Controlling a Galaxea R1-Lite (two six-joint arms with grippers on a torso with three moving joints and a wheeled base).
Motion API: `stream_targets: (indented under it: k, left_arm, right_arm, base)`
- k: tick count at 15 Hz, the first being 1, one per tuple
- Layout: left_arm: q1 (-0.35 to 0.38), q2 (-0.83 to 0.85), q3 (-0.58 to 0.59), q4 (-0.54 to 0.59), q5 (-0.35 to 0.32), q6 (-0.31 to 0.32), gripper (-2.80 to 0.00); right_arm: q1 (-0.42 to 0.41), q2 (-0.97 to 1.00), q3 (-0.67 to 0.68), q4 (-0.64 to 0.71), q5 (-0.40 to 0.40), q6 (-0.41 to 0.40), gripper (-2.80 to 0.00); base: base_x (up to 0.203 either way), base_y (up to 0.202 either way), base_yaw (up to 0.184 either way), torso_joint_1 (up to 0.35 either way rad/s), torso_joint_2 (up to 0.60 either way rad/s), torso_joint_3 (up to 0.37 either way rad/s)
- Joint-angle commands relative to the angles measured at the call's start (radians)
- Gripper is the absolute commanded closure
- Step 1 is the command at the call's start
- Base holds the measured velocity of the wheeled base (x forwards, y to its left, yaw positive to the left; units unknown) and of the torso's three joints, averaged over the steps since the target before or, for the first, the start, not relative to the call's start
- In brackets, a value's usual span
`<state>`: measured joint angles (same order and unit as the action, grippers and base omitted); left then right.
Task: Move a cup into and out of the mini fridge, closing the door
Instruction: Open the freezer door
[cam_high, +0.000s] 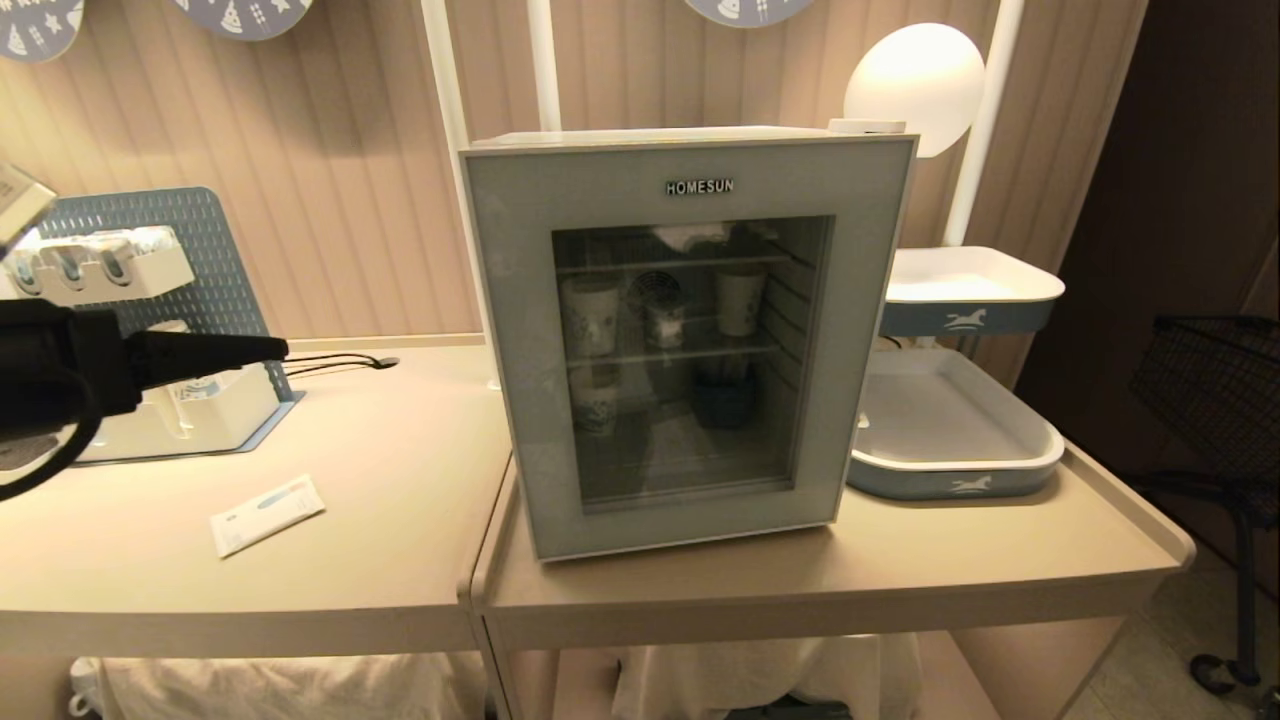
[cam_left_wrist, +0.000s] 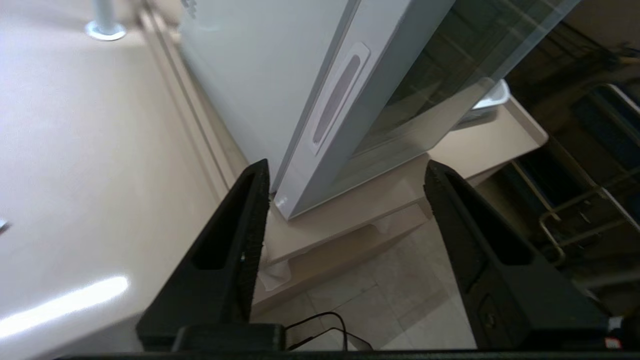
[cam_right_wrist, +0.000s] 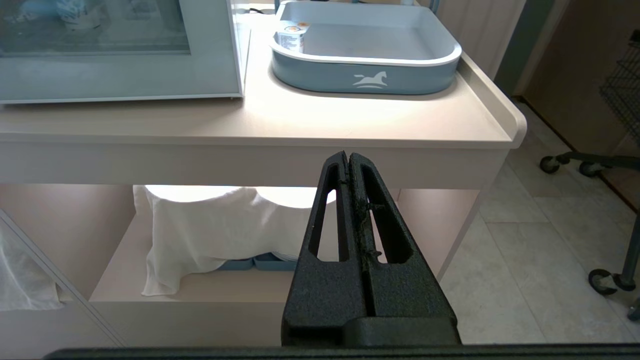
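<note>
The mini fridge (cam_high: 690, 340) stands in the middle of the table with its door (cam_high: 510, 330) shut. The door is a grey-blue frame around dark glass. The cup (cam_right_wrist: 291, 36), a small white tub with a printed lid, sits in the near corner of a blue tray right of the fridge. My left gripper (cam_high: 270, 348) hovers over the left table, pointing at the fridge. It is open and empty (cam_left_wrist: 347, 165), facing the door's edge with its recessed handle (cam_left_wrist: 337, 97). My right gripper (cam_right_wrist: 348, 156) is shut on nothing, low in front of the table edge.
A blue-and-white tray (cam_high: 950, 470) lies right of the fridge, with a second tray (cam_high: 970, 290) raised above it. Paper cups (cam_high: 590, 315) stand on the fridge shelves. A pegboard organiser (cam_high: 190, 260) and a white packet (cam_high: 268, 513) are on the left table. A black wire cart (cam_high: 1220, 400) stands far right.
</note>
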<state>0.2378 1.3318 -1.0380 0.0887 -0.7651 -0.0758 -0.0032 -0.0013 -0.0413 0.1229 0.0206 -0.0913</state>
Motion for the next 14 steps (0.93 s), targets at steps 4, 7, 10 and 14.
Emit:
stream_targets:
  k: [4,7,10,14]
  left_arm:
    - [0.036,0.315,-0.004,-0.229,-0.269,0.016,-2.8]
    - [0.025,0.389,0.013,-0.324,-0.436,0.018,-2.8]
    - [-0.054,0.442,0.05,-0.476,-0.467,0.015,-2.8]
    - [-0.122,0.54,0.106,-0.707,-0.468,0.005,-2.8]
  right_arm:
    - [0.0,0.0,0.0,0.0,-0.001,-0.001,0.0]
    - [0.0,0.0,0.0,0.0,0.001,-0.001,0.0]
    - [0.0,0.0,0.0,0.0,-0.001,-0.004,0.0]
    - [0.0,0.0,0.001,0.0,-0.001,-0.004,0.0]
  base:
    - [0.0,0.0,0.0,0.0,0.0,0.0]
    - [0.0,0.0,0.0,0.0,0.0,0.0]
    - [0.0,0.0,0.0,0.0,0.0,0.0]
    - [0.0,0.0,0.0,0.0,0.0,0.0]
